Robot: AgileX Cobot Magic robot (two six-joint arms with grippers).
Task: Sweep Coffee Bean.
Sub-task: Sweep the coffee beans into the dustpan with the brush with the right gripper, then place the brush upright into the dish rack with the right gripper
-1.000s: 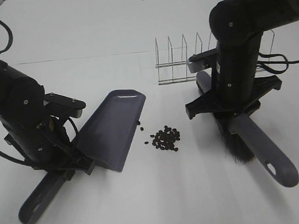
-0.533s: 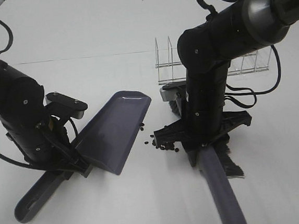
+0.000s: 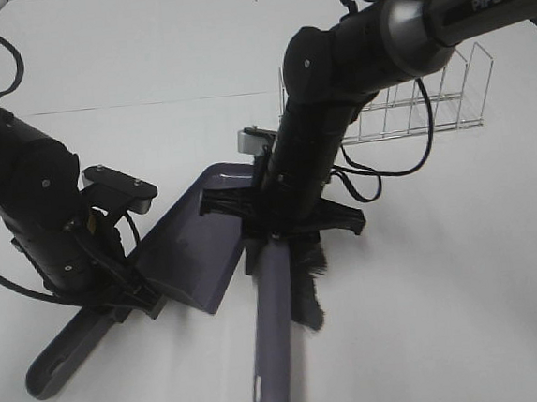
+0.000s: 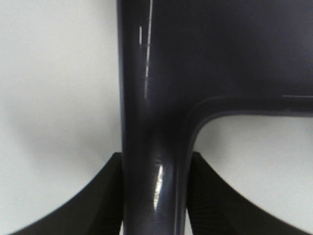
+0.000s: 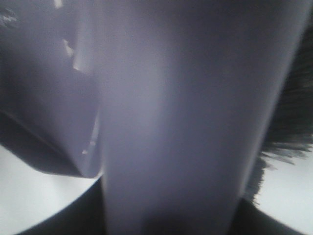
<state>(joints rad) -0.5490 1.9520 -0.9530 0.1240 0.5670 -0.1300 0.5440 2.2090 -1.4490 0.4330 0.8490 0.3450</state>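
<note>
A dark purple dustpan lies tilted on the white table, its mouth facing right. My left gripper is shut on the dustpan's handle. My right gripper is shut on a purple brush; its black bristles rest on the table right at the dustpan's mouth. The brush handle fills the right wrist view, with bristles at its edge. The coffee beans are hidden behind my right arm and the brush.
A clear wire rack stands at the back right, behind my right arm. The white table is bare to the right of the brush and along the front.
My right arm has swept the brush left across the spot where the beans lay, up to the dustpan's mouth. The beans are no longer visible. The left arm and dustpan have barely moved.
</note>
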